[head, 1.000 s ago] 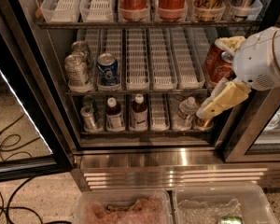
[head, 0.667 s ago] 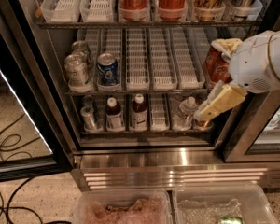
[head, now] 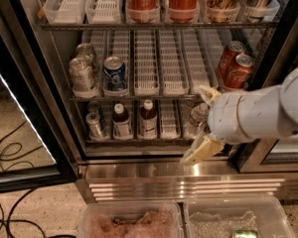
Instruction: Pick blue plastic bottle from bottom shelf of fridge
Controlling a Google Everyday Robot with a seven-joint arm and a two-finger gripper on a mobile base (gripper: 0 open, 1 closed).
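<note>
The fridge (head: pixel 44 108) stands open in the camera view. On its bottom shelf (head: pixel 169 125) a brown bottle with a white cap and a whitish label, stands upright in a lane left of centre. A twin brown bottle (head: pixel 148 119) stands right beside it. My gripper (head: pixel 201 150) hangs on the white arm (head: pixel 253 115) at the shelf's right front, low by the steel sill, well to the right of both bottles. It holds nothing that I can see.
A clear water bottle (head: pixel 197 115) stands just behind the gripper and a silver can (head: pixel 94 124) at the shelf's left. Cans fill the upper racks: silver (head: pixel 82 73), blue (head: pixel 114 73), red (head: pixel 236 68). Two plastic bins (head: pixel 181 209) sit on the floor below; cables (head: pixel 10 152) lie at the left.
The arm has moved left and down across the fridge's right side. The gripper has dropped from in front of the red cans to the level of the steel sill.
</note>
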